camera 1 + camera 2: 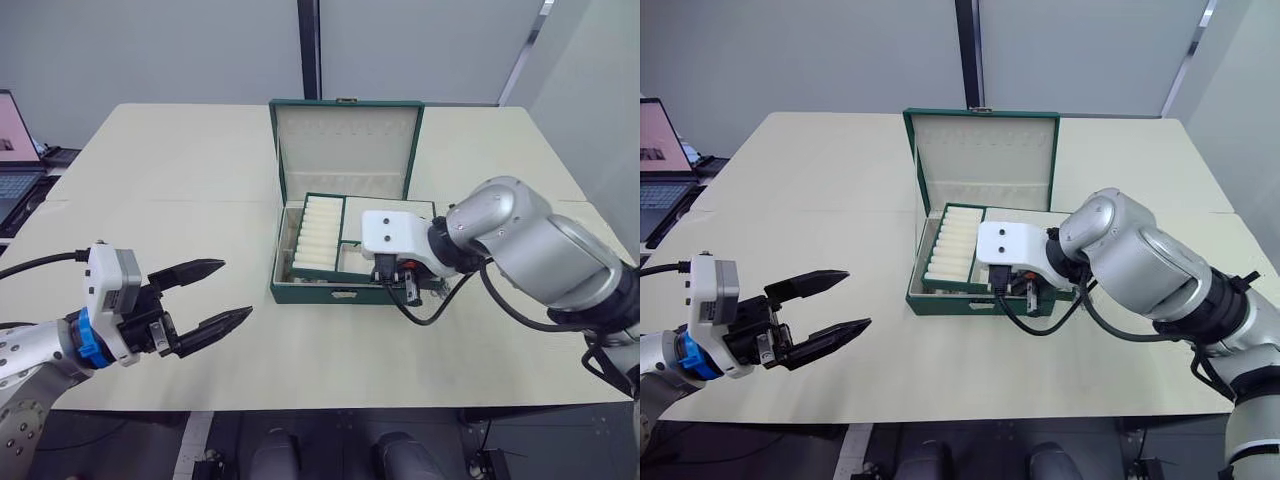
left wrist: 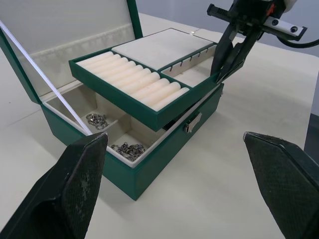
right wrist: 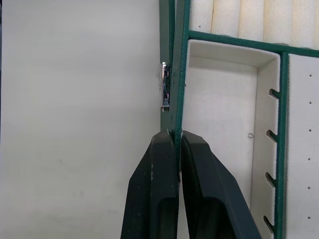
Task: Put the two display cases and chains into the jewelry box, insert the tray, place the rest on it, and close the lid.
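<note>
The green jewelry box [image 1: 345,293] stands open at mid-table with its lid [image 1: 346,140] upright. Two silver chains [image 2: 97,120] [image 2: 128,148] lie in its bottom compartments. The green tray [image 1: 320,235], with cream ring rolls and a hook section, hangs tilted just above the box. My right gripper [image 1: 408,285] is shut on the tray's front rim [image 3: 173,119], near the box's clasp. My left gripper [image 1: 236,288] is open and holds nothing; it hovers over the table well to the left of the box. The display cases are hidden or out of view.
A laptop [image 1: 15,150] sits off the table's far left edge. Bare cream tabletop [image 1: 180,180] spreads to the left, behind and in front of the box. The right arm's black cable [image 1: 430,315] loops down by the box's front right corner.
</note>
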Controlling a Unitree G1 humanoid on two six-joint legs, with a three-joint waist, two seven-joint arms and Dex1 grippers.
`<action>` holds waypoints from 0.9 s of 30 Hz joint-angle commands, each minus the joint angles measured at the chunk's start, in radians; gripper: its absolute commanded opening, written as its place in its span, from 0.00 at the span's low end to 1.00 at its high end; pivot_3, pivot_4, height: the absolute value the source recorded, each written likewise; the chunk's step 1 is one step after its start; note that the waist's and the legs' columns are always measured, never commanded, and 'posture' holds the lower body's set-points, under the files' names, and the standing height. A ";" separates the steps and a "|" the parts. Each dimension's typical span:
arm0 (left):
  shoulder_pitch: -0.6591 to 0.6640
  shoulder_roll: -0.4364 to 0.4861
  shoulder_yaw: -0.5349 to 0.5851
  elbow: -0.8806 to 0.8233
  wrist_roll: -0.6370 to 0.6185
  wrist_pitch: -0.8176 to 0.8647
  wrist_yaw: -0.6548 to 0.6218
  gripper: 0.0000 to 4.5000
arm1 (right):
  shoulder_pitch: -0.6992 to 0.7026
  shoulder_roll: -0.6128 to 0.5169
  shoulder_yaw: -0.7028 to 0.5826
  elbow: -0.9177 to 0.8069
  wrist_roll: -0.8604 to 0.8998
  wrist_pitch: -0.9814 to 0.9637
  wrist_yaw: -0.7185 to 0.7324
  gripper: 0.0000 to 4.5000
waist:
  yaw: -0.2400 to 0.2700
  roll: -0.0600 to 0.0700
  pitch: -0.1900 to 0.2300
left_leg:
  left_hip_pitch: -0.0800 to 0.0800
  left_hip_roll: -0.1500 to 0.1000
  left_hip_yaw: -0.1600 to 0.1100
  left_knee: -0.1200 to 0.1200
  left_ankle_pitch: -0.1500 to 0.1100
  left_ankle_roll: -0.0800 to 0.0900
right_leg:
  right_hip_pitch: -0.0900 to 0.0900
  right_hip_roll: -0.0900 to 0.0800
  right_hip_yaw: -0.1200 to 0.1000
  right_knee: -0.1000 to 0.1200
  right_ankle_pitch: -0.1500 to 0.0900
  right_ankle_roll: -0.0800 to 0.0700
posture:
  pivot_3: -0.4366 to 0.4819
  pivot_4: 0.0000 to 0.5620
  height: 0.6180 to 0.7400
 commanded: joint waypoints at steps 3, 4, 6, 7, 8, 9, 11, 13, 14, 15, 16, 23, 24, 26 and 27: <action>0.015 0.023 0.063 -0.012 -0.008 -0.003 -0.014 1.00 | -0.022 0.019 0.003 0.038 -0.011 -0.069 -0.031 0.01 | -0.001 0.000 0.000 | 0.000 0.000 0.000 0.000 0.000 0.000 | 0.000 0.000 0.000 0.000 0.000 0.000 | 0.48 0.27 1.00; 0.018 0.023 0.066 -0.011 -0.007 -0.003 -0.016 1.00 | -0.020 0.023 0.006 0.046 -0.012 -0.079 -0.034 0.01 | -0.001 0.000 0.000 | 0.000 0.000 0.000 0.000 0.000 0.000 | 0.000 0.000 0.000 0.000 0.000 0.000 | 0.48 0.27 1.00; 0.025 0.021 0.069 -0.012 -0.006 -0.004 -0.019 1.00 | -0.010 0.033 0.012 0.064 -0.014 -0.106 -0.039 0.01 | -0.001 0.000 0.000 | 0.000 0.000 0.000 0.000 0.000 0.000 | -0.001 0.000 0.000 0.000 0.000 0.000 | 0.48 0.27 1.00; 0.029 0.019 0.071 -0.014 -0.006 -0.005 -0.021 1.00 | -0.006 0.037 0.015 0.073 -0.016 -0.120 -0.040 0.01 | -0.001 0.000 0.000 | 0.000 0.000 0.000 0.000 0.000 0.000 | -0.001 0.000 0.000 0.000 0.000 0.000 | 0.48 0.27 1.00; 0.034 0.017 0.072 -0.015 -0.006 -0.006 -0.022 1.00 | -0.001 0.041 0.018 0.083 -0.017 -0.137 -0.041 0.01 | -0.001 0.000 0.000 | 0.000 0.000 0.000 0.000 0.000 0.000 | -0.001 0.000 0.000 0.000 0.000 0.000 | 0.48 0.27 1.00; 0.039 0.016 0.072 -0.015 -0.004 -0.009 -0.024 1.00 | 0.004 0.045 0.021 0.096 -0.020 -0.158 -0.041 0.01 | -0.001 0.000 0.000 | 0.000 0.000 0.000 0.000 0.000 0.000 | -0.001 0.000 0.000 0.000 0.000 0.000 | 0.48 0.27 1.00; 0.047 0.014 0.072 -0.012 0.002 -0.015 -0.030 1.00 | 0.008 0.053 0.028 0.119 -0.028 -0.191 -0.041 0.01 | -0.002 0.000 0.000 | 0.000 0.000 0.000 0.000 0.000 0.000 | -0.001 0.000 0.000 0.000 0.000 0.000 | 0.48 0.27 1.00; 0.054 0.013 0.073 -0.012 0.005 -0.020 -0.033 1.00 | 0.009 0.060 0.031 0.135 -0.033 -0.214 -0.038 0.01 | -0.002 0.000 0.000 | 0.000 0.000 0.000 0.000 0.000 0.000 | -0.001 0.000 0.000 0.000 0.000 0.000 | 0.48 0.27 1.00; 0.057 0.012 0.073 -0.014 0.004 -0.021 -0.033 1.00 | 0.009 0.065 0.032 0.140 -0.034 -0.222 -0.035 0.01 | -0.002 0.000 0.000 | 0.000 0.000 0.000 0.000 0.000 0.000 | -0.001 0.000 0.000 0.000 0.000 0.000 | 0.48 0.27 1.00; 0.060 0.011 0.074 -0.016 0.003 -0.021 -0.034 1.00 | 0.009 0.069 0.033 0.144 -0.035 -0.230 -0.033 0.01 | -0.002 0.000 0.000 | 0.000 0.000 0.000 0.000 0.000 0.000 | -0.001 0.000 0.000 0.000 0.000 0.000 | 0.48 0.27 1.00; 0.064 0.009 0.075 -0.019 0.003 -0.023 -0.036 1.00 | 0.009 0.075 0.035 0.148 -0.037 -0.237 -0.031 0.01 | -0.002 0.000 0.000 | 0.000 0.000 0.000 0.000 0.000 0.000 | -0.001 0.000 0.000 0.000 0.000 0.000 | 0.48 0.27 1.00; 0.085 0.007 0.085 -0.024 0.004 -0.032 -0.051 1.00 | 0.014 0.108 0.048 0.181 -0.059 -0.267 -0.026 0.01 | -0.002 -0.001 0.000 | 0.000 0.000 0.000 0.000 0.000 0.000 | -0.001 0.000 0.000 0.000 0.000 0.000 | 0.48 0.27 1.00; 0.086 0.007 0.086 -0.022 0.005 -0.034 -0.053 1.00 | 0.014 0.112 0.048 0.183 -0.060 -0.270 -0.025 0.01 | -0.002 -0.001 0.000 | 0.000 0.000 0.000 0.000 0.000 0.000 | -0.001 0.000 0.000 0.000 0.000 0.000 | 0.48 0.27 1.00; 0.088 0.008 0.085 -0.018 0.008 -0.038 -0.056 1.00 | 0.013 0.120 0.047 0.186 -0.060 -0.273 -0.023 0.01 | -0.002 -0.001 0.000 | 0.000 0.000 0.000 0.000 0.000 0.000 | -0.001 0.000 0.000 0.000 0.000 0.000 | 0.48 0.27 1.00; 0.088 0.008 0.084 -0.016 0.009 -0.041 -0.058 1.00 | 0.012 0.124 0.047 0.189 -0.061 -0.274 -0.024 0.01 | -0.002 -0.001 0.000 | 0.000 0.000 0.000 0.000 0.000 0.000 | -0.001 0.000 0.000 0.000 0.000 0.000 | 0.48 0.27 1.00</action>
